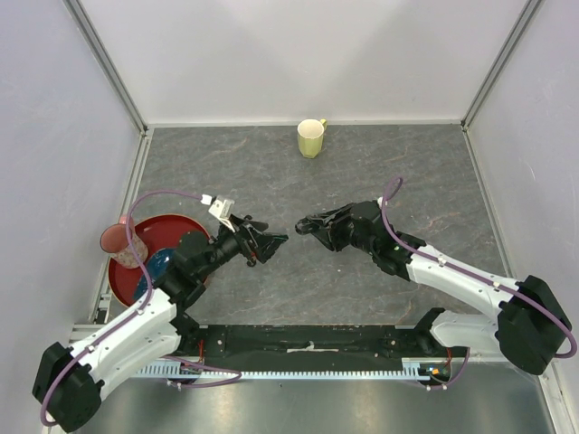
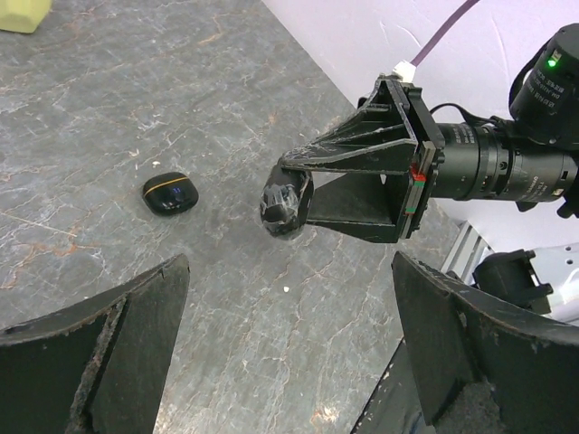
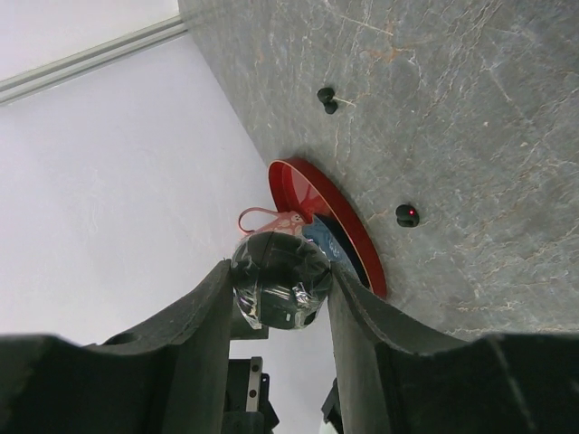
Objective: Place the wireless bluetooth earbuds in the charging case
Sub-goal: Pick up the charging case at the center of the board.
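Note:
My right gripper [image 1: 304,226] is shut on a black pebble-like charging case [image 3: 279,276] with a shiny wrap, held above the table. The left wrist view also shows this case [image 2: 284,208] at the right gripper's fingertips. A second black case [image 2: 169,193] lies closed on the table. Two tiny black earbuds lie on the table in the right wrist view, one far [image 3: 327,98], one with a red light [image 3: 407,215]. My left gripper [image 1: 274,240] is open and empty, facing the right gripper [image 2: 289,362]. Other earbuds are out of view.
A red plate [image 1: 172,231] with a blue dish and a pink cup [image 1: 118,240] stands at the left, also in the right wrist view [image 3: 312,194]. A yellow cup [image 1: 311,137] stands at the back. White walls enclose the table.

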Available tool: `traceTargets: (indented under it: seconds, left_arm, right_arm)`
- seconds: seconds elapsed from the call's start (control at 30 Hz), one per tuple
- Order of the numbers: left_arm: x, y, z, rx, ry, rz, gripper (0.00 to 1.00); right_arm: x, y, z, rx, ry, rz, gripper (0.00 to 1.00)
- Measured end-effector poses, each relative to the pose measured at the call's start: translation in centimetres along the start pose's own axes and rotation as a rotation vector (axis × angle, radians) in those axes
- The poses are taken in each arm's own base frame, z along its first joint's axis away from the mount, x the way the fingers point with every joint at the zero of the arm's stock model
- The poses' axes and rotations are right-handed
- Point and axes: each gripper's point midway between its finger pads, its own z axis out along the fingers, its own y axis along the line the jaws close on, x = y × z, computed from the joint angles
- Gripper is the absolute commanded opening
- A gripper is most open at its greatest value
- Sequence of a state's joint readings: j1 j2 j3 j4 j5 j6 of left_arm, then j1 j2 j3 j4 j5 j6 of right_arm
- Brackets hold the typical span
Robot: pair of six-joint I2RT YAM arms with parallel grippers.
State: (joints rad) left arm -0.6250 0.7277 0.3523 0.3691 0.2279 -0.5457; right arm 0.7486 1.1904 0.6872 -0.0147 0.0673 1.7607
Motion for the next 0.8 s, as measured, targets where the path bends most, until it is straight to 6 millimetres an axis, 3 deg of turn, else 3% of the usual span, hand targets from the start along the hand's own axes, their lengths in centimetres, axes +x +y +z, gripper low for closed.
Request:
traceTargets:
  seconds: [0.5, 0.8]
  left_arm:
    - [2.4, -2.4, 1.8, 0.088, 0.067, -0.008, 0.98]
    - [2.8, -2.1, 3.3, 0.065, 0.068, -0.009, 0.95]
  right_arm:
    - [1.0, 1.0, 0.0, -0.032, 0.052, 0.035, 0.0]
    - [1.5, 0.8, 0.1, -0.026, 0.083, 0.049, 0.0]
